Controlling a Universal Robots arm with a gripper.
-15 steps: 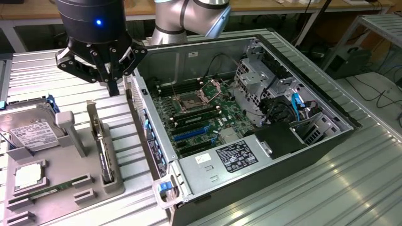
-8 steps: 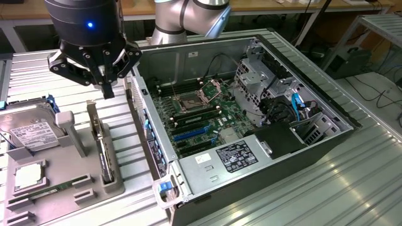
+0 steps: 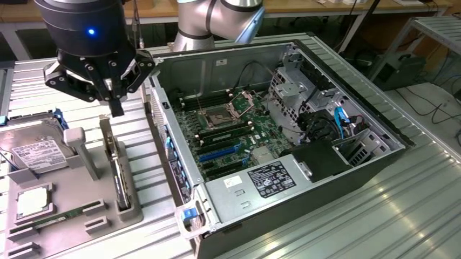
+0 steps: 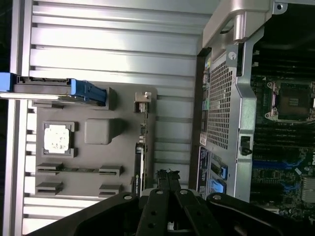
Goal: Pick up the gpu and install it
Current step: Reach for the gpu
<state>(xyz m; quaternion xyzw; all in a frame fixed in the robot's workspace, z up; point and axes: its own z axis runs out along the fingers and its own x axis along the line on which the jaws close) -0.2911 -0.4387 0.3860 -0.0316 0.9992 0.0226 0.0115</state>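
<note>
Directly beneath the pincer (image 3: 115, 110), the gpu (image 3: 115, 162) stands on its edge in a slot of the grey holder (image 3: 72, 216) on the surface (image 3: 403, 216). The pincer hangs above it, closed and empty.

With the tips shut, coming straight down would likely knock the thin card's top edge rather than straddle it, and could tip it or jam it in the slot. In the wrist view the tips appear to sit slightly off the card's line, toward the computer case (image 3: 173, 178), so one finger might catch the card.

The hard drive (image 3: 32, 151), on the far side of the pincer from the case, has a white label. The power supply sticker (image 3: 270, 181) is inside the case. The print on both is too small to read, and no brand is legible.
</note>
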